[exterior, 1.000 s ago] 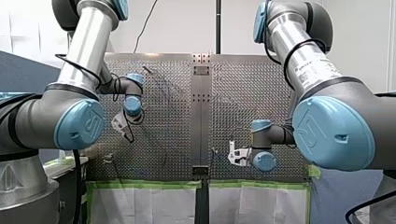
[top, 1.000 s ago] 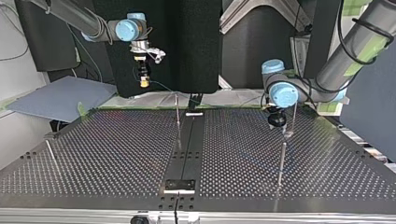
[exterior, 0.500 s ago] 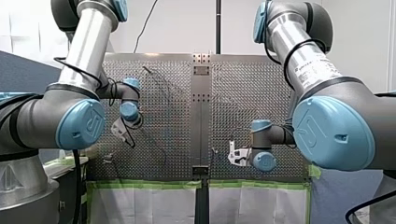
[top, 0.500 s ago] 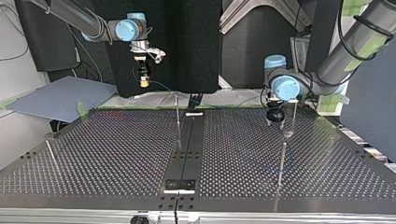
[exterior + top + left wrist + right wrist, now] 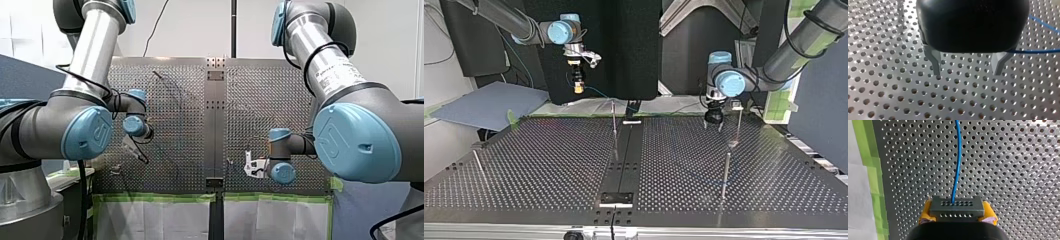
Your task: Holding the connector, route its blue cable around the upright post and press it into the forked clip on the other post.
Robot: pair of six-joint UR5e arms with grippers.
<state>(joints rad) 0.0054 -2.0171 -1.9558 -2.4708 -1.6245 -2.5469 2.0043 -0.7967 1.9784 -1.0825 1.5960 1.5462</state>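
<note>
Connector (image 5: 956, 206): dark rigid block with rows of pin holes, held well above the tabletop (image 5: 549, 165), at the top view's left rear.
Right end effector (image 5: 957, 216): closed on the connector's two flanks, yellow pads (image 5: 924, 213) touching both sides, grip looked square.
Blue cable (image 5: 957, 165): exited the connector's face mid-row and ran ahead over the perforated plate with a slight bend, slack.
Green tape (image 5: 873, 182): edged the plate beside the right end effector.
Left end effector (image 5: 967, 72): metal fingers (image 5: 934, 58) spread wide, nothing between them, hovering close over the plate. The cable passed just beside one finger, outside the gap.
Centre post (image 5: 614, 122): thin, upright, next to the middle strip.
Front post (image 5: 725, 172): upright, at the top view's right front.
Rear post (image 5: 738, 122): just beside the left end effector, small head on top. Probably the forked clip, but the fork was too small to confirm.
Progress: cable not seen around any post, so the task looked early.
Handling: I judged the cable light, thin and floppy. It wouldn't hold a shape and needed tension to stay on a post.
Grip point: the connector's flat sides, as held. Avoid the cable exit, which was likely the weak spot. A second pinch on the cable near the clip would help press it in.
</note>
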